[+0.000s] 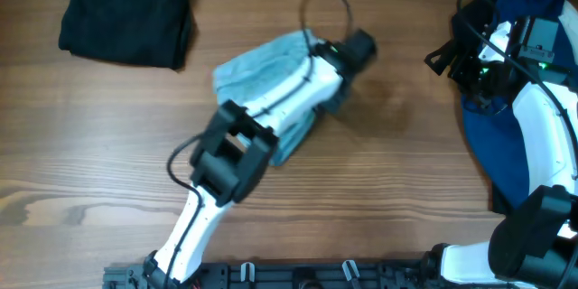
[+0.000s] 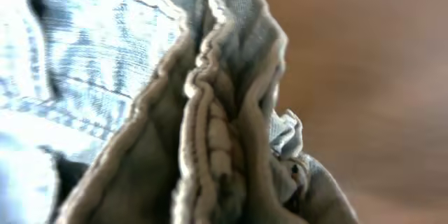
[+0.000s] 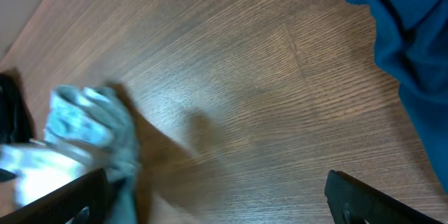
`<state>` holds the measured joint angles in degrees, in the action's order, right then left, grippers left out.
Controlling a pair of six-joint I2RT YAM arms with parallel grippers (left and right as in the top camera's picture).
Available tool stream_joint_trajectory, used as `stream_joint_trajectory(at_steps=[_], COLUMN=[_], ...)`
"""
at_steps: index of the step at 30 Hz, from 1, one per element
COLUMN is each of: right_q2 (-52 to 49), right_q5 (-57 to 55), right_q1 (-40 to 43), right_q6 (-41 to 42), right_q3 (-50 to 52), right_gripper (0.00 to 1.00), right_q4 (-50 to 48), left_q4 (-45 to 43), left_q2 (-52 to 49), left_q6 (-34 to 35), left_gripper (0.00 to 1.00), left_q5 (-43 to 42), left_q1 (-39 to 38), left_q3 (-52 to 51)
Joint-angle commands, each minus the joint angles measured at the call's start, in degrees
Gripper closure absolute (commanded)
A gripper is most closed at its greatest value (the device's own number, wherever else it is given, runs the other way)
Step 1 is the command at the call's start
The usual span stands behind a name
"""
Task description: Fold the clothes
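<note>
Upper left of the overhead view: black garment (image 1: pixel 126 18), folded flat into a rough rectangle, well apart from everything else. Centre of the frame, slightly left: pale denim jeans (image 1: pixel 257 68), bunched into a rough bundle on the wooden table (image 1: pixel 388 181), not yet a neat fold. Crossed from lower left to upper right by the left arm, with the left gripper (image 1: pixel 354 50) at the bundle's right-hand edge. Clenched on the jeans: no fingers in the left wrist view, only denim filling the frame, a thick doubled seam (image 2: pixel 210 133) running down the middle and loose layers around it. Looks, judging from that, like fairly heavy, stiffish cloth for a garment: holds creases, slumps slowly, not slippery, not fragile. Best taken at a seam, hem or waistband, where several layers stack and give the pads something firm; likely to peel off a single layer if pinched mid-panel. Right of centre: bare wood. Upper right: right gripper (image 1: pixel 449 54), fingers (image 3: pixel 364 196) spread wide in its own wrist view with nothing between them but table, well apart from the jeans, seen blurred at that view's left edge. Far right: navy garment (image 1: pixel 492 135), piled under and beside the right arm, waiting
</note>
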<state>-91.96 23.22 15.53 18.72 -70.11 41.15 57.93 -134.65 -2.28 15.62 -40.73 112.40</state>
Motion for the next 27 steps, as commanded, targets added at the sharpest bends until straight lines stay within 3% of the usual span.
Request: stream_joint_trajectory(at_steps=[1,6,10,16,23,27], right_q2=[0.0,0.0,0.0,-0.1,-0.5,-0.5], right_q5=[-1.0,-1.0,-1.0,-1.0,-1.0,-1.0], right_q1=[0.1,0.1,0.1,0.1,-0.1,-0.1], right_q6=[-0.7,-0.5,-0.5,-0.5,-0.6,-0.5], right_q3=[-0.4,-0.4,-0.4,-0.4,0.0,0.0], right_gripper=[0.01,0.01,0.0,0.01,0.01,0.02], right_q4=[-0.2,-0.1,-0.1,0.3,0.5,0.5], left_q4=[-0.2,-4.7,-8.9,-13.9,-28.7,-31.6], left_q2=[10.9,19.2,23.3,23.5,22.2,18.4], left_q6=[5.2,5.0,0.8,-8.2,-14.1,-22.9], left_gripper=[0.96,0.96,0.96,0.96,0.96,0.96], left_q5=[3.8,3.8,3.8,5.0,4.5,-1.1], left_q1=[9.7,20.9,29.2,39.8,50.0,53.0], left_q3=[7.2,10.3,10.3,10.3,10.3,10.3])
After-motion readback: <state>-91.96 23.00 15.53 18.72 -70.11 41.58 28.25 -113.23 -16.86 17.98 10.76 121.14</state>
